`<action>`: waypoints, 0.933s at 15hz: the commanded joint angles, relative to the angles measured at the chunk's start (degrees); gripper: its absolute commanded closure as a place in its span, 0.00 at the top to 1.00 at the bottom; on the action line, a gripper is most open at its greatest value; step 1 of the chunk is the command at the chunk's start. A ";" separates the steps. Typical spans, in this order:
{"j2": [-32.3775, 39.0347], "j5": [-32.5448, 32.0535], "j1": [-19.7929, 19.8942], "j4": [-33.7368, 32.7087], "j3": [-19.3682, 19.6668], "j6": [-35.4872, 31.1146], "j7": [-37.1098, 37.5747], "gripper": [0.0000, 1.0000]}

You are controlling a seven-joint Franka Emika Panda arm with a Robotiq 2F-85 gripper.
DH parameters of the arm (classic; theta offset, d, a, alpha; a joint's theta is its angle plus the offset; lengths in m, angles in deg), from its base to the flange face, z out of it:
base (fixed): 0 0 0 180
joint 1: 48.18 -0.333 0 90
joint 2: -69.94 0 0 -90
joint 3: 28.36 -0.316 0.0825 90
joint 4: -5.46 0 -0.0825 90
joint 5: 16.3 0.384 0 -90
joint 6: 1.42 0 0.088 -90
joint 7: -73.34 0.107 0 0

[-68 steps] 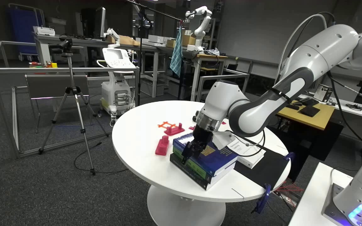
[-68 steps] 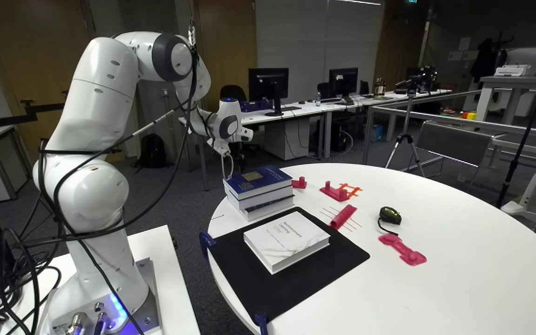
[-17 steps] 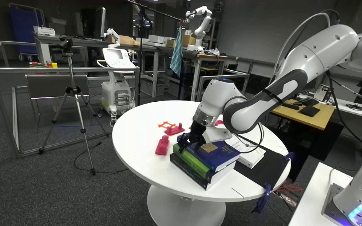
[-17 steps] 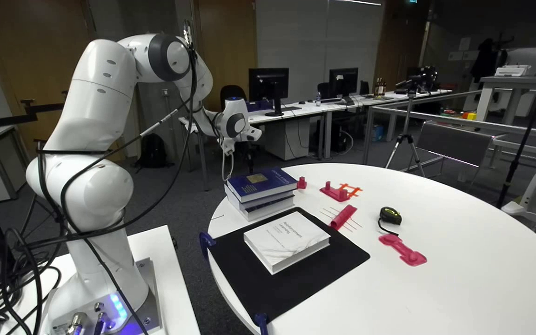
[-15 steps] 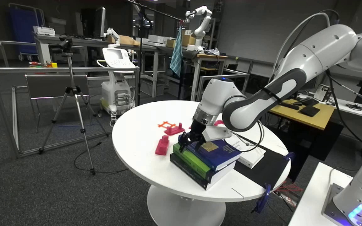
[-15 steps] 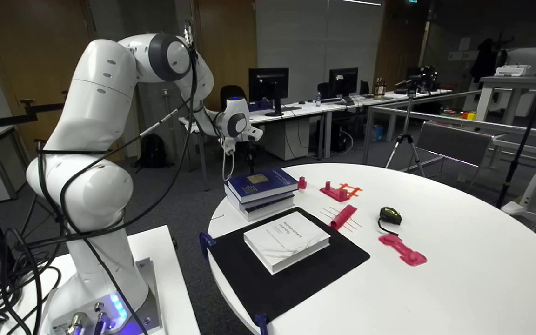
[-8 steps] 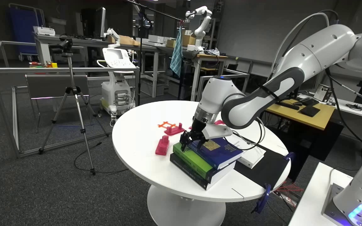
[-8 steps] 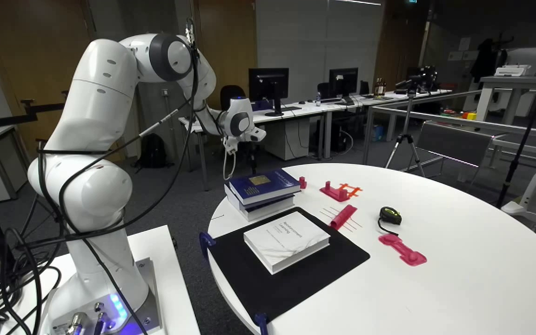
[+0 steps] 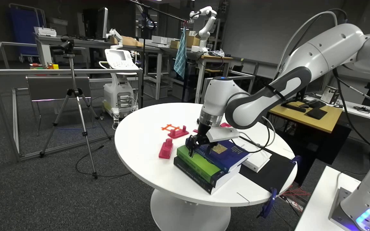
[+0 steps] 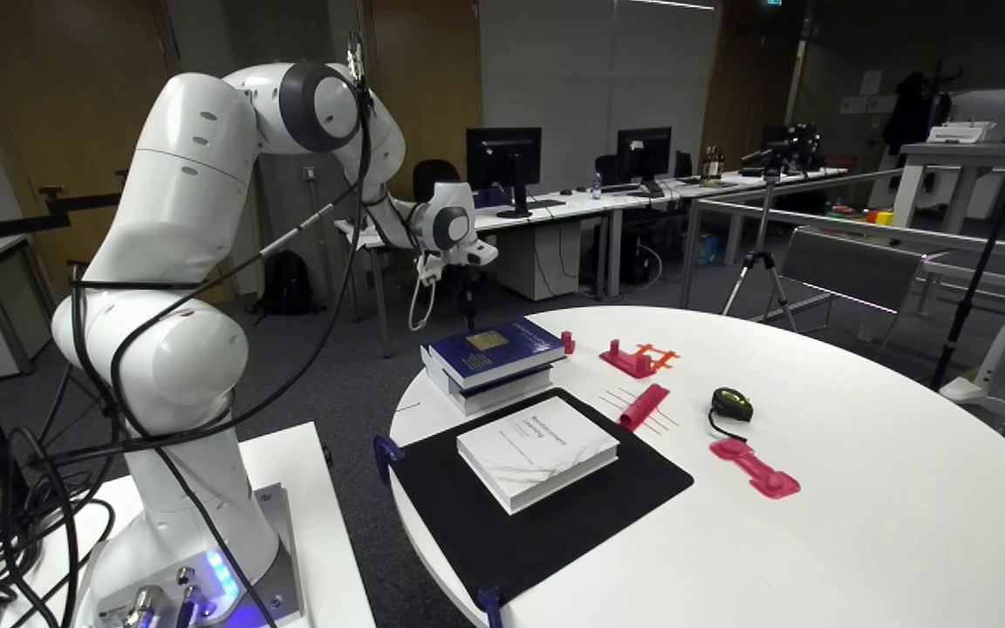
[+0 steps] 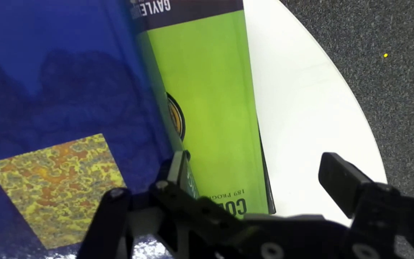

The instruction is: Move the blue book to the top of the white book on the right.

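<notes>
The blue book, freshly slid askew toward the white book, still rests on the green book, the fingers spread wide and empty, one beside the blue book, so the transfer seems barely begun.

Blue book — mottled yellow-orange patch

White arm bent, black gripper pointing downward, fingers spread wide (clearest in the wrist view)
</notes>
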 commanded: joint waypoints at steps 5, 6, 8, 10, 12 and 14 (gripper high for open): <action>-4.65 0.03 0.40 1.26 -5.44 -0.04 -0.54 1.00; -6.04 0.13 0.31 1.75 -6.27 0.10 -0.61 1.00; -8.63 0.14 0.32 1.97 -7.70 1.00 -0.70 1.00; -11.03 -0.23 0.65 1.59 -8.62 2.45 -0.80 1.00; -13.49 -0.08 1.37 1.23 -9.21 4.89 -0.95 1.00; -15.96 -0.72 1.99 1.23 -9.19 8.09 -0.52 1.00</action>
